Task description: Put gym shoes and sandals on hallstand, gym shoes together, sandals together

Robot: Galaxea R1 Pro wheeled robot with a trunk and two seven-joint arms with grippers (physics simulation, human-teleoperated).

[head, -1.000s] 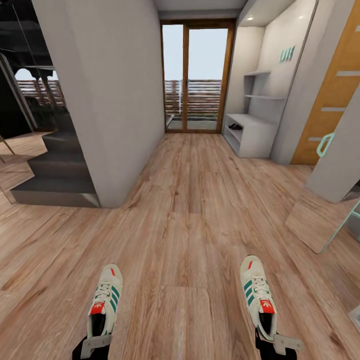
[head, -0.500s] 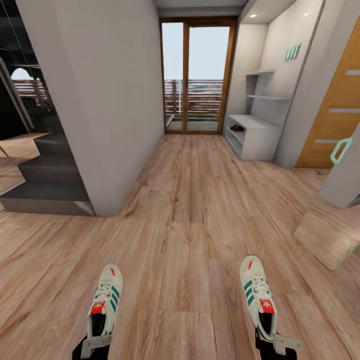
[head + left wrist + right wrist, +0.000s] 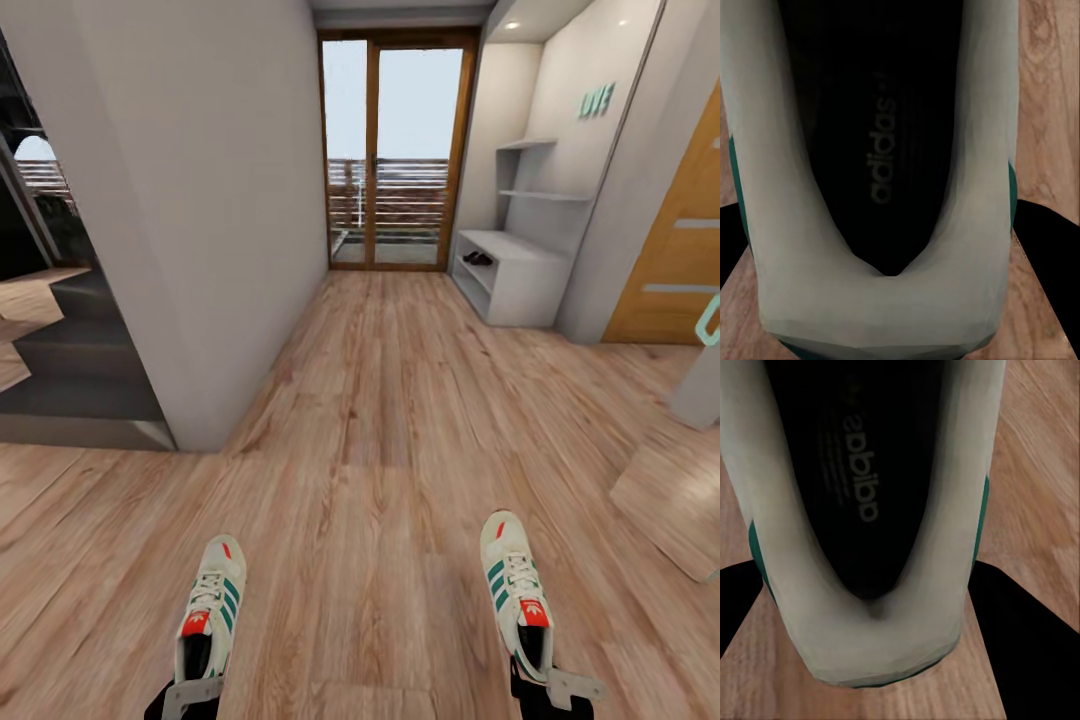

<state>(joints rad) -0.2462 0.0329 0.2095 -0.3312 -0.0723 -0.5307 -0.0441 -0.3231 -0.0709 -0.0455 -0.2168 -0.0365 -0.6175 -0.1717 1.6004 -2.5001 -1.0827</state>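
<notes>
Both tools (image 3: 190,690) (image 3: 555,688) low (clamped, loaded)

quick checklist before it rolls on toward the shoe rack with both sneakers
1. Left gripper holds the left gym shoe by its heel: ok.
2. Right gripper holds the right gym shoe by its heel: ok.
3. Corridor floor between robot and hallstand free of obstacles: ok.
4. Room on the hallstand's flat top: ok, it looks bare.
5. Dark pair on its upper open shelf are the sandals: cannot tell, too small.
6. Grip firm enough for the drive: cannot tell; in the wrist views the shoe's heel sits between dark fingers.
</notes>
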